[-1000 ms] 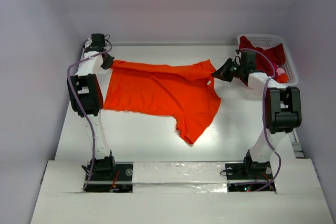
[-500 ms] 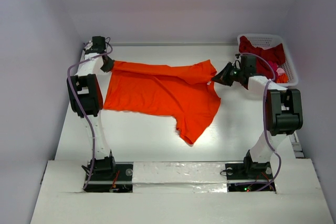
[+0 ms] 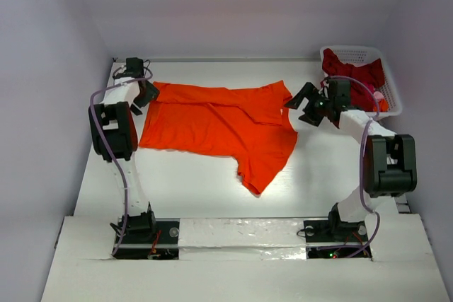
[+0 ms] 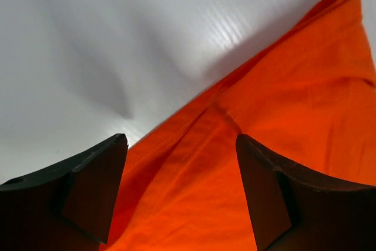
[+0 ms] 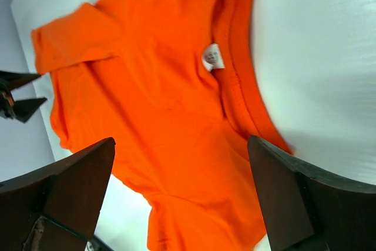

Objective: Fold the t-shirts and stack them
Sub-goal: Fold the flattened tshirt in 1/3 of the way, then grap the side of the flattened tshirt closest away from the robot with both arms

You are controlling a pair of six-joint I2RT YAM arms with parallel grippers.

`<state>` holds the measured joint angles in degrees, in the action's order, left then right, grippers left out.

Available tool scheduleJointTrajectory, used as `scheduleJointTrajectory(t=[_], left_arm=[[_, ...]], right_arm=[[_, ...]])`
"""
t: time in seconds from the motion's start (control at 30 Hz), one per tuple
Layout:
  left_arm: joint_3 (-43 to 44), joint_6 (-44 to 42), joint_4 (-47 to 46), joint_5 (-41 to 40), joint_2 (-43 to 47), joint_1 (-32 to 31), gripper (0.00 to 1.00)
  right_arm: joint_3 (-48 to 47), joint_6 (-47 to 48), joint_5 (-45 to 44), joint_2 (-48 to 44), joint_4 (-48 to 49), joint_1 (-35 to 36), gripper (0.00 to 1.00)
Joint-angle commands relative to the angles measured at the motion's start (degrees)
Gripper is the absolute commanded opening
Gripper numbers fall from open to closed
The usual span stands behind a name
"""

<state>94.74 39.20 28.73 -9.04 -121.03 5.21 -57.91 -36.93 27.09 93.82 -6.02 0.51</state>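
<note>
The orange tee lies partly folded left of the basket, light, limp, probably best pinched at hem and shoulder edges, while left gripper and right gripper both gape empty.

The t-shirt is plain bright orange, its neck label white. The bench and lattice basket are white; the basketed cloth is dark red.

orange tee cropped (wrist views), label seemingly unreadable
</note>
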Motion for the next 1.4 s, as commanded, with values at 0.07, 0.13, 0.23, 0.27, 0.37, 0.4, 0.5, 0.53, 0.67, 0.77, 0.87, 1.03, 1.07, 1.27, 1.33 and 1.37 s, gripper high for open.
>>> scheduleJointTrajectory(t=[0.07,0.13,0.23,0.27,0.37,0.4,0.5,0.53,0.67,0.77,0.87,1.03,1.07,1.27,1.33,1.37], left_arm=[[-5.0,-1.9,0.1,-0.5,12.6,-0.2,0.71],[-7.5,-2.0,-0.3,-0.2,16.3,-0.2,0.70],[-12.7,-2.3,-0.6,0.8,21.6,-0.2,0.68],[-15.1,-2.5,-0.5,1.0,22.9,-0.2,0.67],[-20.1,-4.0,0.4,2.4,28.1,-0.2,0.63],[-21.4,-4.3,0.7,2.7,30.3,-0.7,0.61],[-26.4,-5.9,1.5,5.4,33.6,-0.7,0.49],[-27.4,-6.5,2.6,6.4,34.1,-0.7,0.47],[-31.5,-7.9,5.3,6.2,36.3,-1.3,0.46],[-33.3,-9.3,7.6,5.5,37.1,-1.3,0.45],[-33.8,-9.9,9.5,4.6,37.6,-1.3,0.42],[-34.2,-10.6,9.9,2.3,38.6,-1.3,0.42],[-34.2,-10.7,10.0,2.0,38.4,-1.3,0.42],[-33.6,-11.1,11.4,2.4,35.0,-1.8,0.41],[-33.5,-11.2,11.7,1.8,34.4,-2.3,0.40],[-33.4,-11.3,11.8,1.5,34.1,-2.3,0.40]], right_arm=[[-1.2,1.2,-0.7,-7.2,-2.7,0.5,1.00],[-0.6,1.2,-0.1,-9.8,-3.6,1.0,1.00],[1.2,3.2,0.2,-13.6,-6.4,3.1,1.00],[1.4,4.0,-0.3,-14.3,-9.5,3.7,1.00],[2.6,6.7,0.4,-16.5,-14.3,6.3,1.00],[3.2,7.0,0.9,-16.9,-15.0,7.1,0.98],[5.9,6.8,0.9,-19.0,-16.8,10.4,0.95],[7.3,6.3,1.0,-19.3,-17.0,10.9,0.95],[10.1,6.1,3.0,-17.9,-18.6,13.2,0.86],[11.1,7.0,2.6,-17.2,-20.1,15.2,0.83],[11.2,8.2,2.0,-17.4,-22.3,17.8,0.83],[12.5,9.8,-0.3,-18.0,-24.7,23.4,0.83],[13.1,9.8,-0.3,-18.1,-24.5,23.9,0.83],[17.3,8.4,-0.6,-17.4,-22.4,29.1,0.82],[17.4,7.7,-0.5,-16.9,-21.8,30.6,0.82],[17.7,7.2,-0.5,-16.7,-21.1,31.3,0.81]])
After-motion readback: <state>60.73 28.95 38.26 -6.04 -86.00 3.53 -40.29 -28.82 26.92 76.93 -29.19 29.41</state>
